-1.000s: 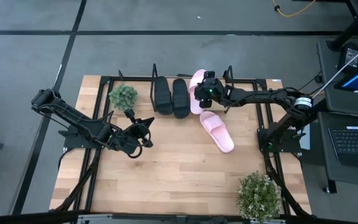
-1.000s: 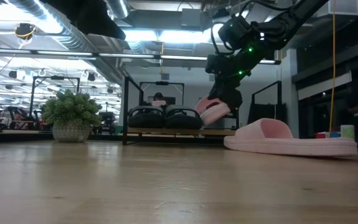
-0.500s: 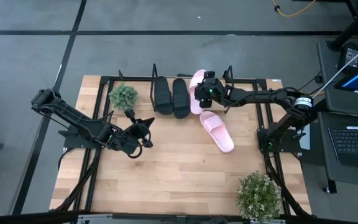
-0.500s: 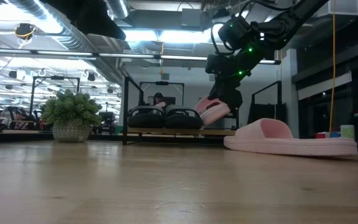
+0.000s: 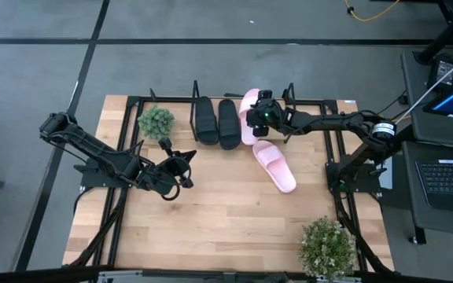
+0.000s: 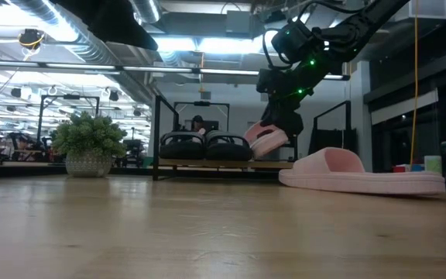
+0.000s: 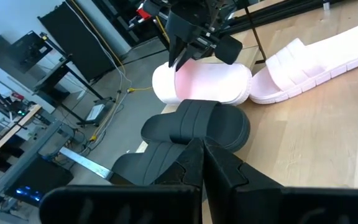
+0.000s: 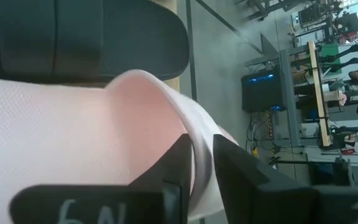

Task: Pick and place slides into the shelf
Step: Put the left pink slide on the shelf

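Pale wooden tabletop (image 5: 211,220), low black wire shelf (image 5: 211,101) along far edge, two matte black slides (image 5: 217,123) already slotted. Right gripper (image 5: 259,118) letting go of soft pale pink foam slide (image 5: 248,110), just beside them. Probably light, bendy; firmer grip by strap. Left gripper (image 5: 181,167) idle mid-table, fingers pressed together.

left gripper (image 5: 181,167): jaws closed, mid-table | right gripper (image 5: 259,118): jaws opening, far edge

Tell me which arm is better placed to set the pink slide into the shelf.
The right arm. Its pincer is opening around the pink slide at the shelf, beside the two black slides. The left pincer hangs mid-table, shut and empty.
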`<move>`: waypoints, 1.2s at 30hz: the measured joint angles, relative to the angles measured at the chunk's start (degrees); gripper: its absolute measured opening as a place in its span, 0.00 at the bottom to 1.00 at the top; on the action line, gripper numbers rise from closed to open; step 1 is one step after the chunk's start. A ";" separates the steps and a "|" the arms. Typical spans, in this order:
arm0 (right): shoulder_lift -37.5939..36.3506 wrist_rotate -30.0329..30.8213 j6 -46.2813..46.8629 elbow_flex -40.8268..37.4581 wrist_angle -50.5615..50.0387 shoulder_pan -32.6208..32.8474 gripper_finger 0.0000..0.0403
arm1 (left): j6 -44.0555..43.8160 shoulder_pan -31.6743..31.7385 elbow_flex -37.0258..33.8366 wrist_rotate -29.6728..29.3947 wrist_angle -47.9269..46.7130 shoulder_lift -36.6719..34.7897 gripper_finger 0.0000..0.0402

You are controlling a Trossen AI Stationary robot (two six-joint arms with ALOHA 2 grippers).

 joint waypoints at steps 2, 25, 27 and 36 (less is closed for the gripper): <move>0.00 -0.01 -0.01 0.00 -0.11 0.00 0.18 | 0.00 0.00 0.00 0.00 -0.02 0.00 0.00; 0.00 -0.10 3.15 0.02 -3.09 0.31 0.28 | -0.03 0.01 0.00 0.13 -0.01 0.00 0.00; 0.00 -0.08 3.15 0.02 -3.23 0.57 0.28 | -0.02 0.02 0.00 0.13 -0.02 0.00 0.00; -0.02 8.39 1.67 3.53 -8.75 2.46 0.27 | -0.02 0.02 0.00 0.12 -0.02 0.00 0.00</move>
